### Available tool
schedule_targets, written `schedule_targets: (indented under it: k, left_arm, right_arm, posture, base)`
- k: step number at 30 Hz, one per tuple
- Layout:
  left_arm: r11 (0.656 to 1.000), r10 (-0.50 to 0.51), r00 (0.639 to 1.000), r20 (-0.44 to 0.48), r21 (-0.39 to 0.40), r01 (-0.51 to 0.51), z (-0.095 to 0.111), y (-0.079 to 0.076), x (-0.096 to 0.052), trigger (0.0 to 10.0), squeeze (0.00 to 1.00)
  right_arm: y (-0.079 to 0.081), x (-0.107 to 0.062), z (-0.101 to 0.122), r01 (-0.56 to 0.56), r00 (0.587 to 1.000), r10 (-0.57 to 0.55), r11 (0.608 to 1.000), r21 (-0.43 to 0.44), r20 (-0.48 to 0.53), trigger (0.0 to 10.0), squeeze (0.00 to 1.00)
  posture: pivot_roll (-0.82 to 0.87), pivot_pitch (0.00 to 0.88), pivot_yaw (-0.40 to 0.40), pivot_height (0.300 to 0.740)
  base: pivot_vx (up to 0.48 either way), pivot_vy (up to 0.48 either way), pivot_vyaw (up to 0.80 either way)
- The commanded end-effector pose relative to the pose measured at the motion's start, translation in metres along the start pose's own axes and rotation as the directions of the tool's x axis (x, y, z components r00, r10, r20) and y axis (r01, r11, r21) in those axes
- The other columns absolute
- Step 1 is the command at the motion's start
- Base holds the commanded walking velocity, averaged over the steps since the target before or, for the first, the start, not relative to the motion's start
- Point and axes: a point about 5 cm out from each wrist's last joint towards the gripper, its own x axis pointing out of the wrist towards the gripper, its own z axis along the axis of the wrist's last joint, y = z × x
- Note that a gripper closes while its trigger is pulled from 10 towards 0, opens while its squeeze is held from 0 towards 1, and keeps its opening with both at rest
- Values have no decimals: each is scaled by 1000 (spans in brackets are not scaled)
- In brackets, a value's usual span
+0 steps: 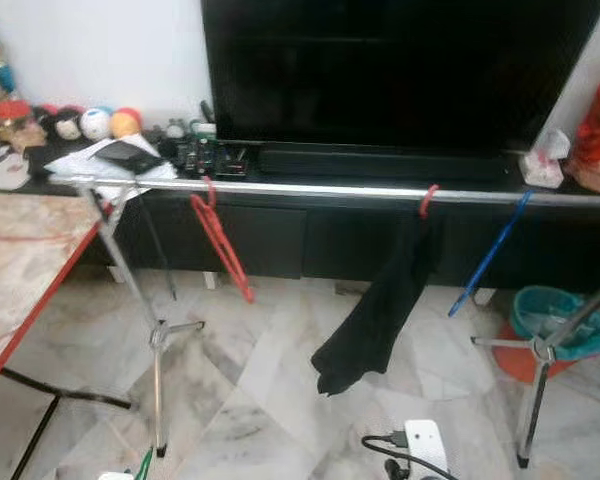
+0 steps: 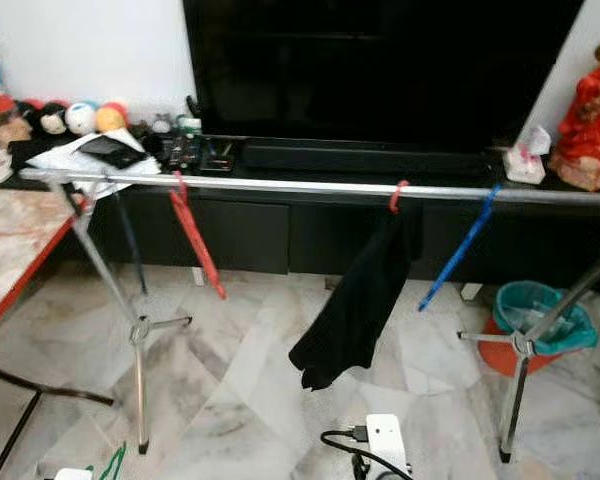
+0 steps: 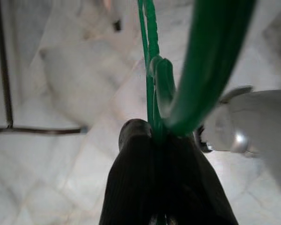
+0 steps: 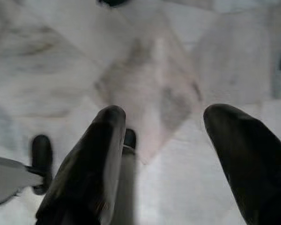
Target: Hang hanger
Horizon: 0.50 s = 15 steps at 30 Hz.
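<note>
Left gripper (image 3: 161, 140) low over the marble floor (image 1: 270, 400), fingers clamped on a green hanger (image 3: 201, 61). Right gripper (image 4: 164, 140) idle, fingers apart. Across mid-frame, a silver rail (image 1: 330, 188) carrying a red hanger (image 1: 220, 240), a black garment (image 1: 375, 315) on a red hook, and a blue hanger (image 1: 490, 255).

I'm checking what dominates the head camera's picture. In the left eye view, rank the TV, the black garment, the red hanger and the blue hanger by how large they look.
Largest to smallest:
1. TV
2. black garment
3. red hanger and blue hanger: both thin and about alike in length, so I would not rank them.
</note>
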Motion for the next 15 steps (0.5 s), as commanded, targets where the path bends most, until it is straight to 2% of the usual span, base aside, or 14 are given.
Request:
schedule_targets:
  k: [1,7,10,15]
  left_arm:
    - [999,48,999,-10,21,-48,-4,11,-2,10000,0]
    - [996,43,999,-5,-84,-43,-7,7,-2,10000,0]
    - [986,50,999,-2,-159,-50,-10,4,-2,10000,0]
    - [990,63,998,-19,-122,-65,-11,4,-2,10000,0]
  right_arm:
    - [6,1,7,-11,1000,11,1000,7,13,10000,0]
    - [3,1,7,-10,1000,11,999,-43,13,10000,0]
    - [0,1,5,-8,1000,8,999,-42,10,10000,0]
    - [-1,0,5,-14,1000,14,998,-53,11,10000,0]
  posture:
    - [78,0,-4,740]
    - [82,0,-28,740]
    - [90,0,-45,740]
    - [99,0,-54,740]
  base:
    - [0,0,0]
    - [0,0,0]
    - [0,0,0]
    - [0,0,0]
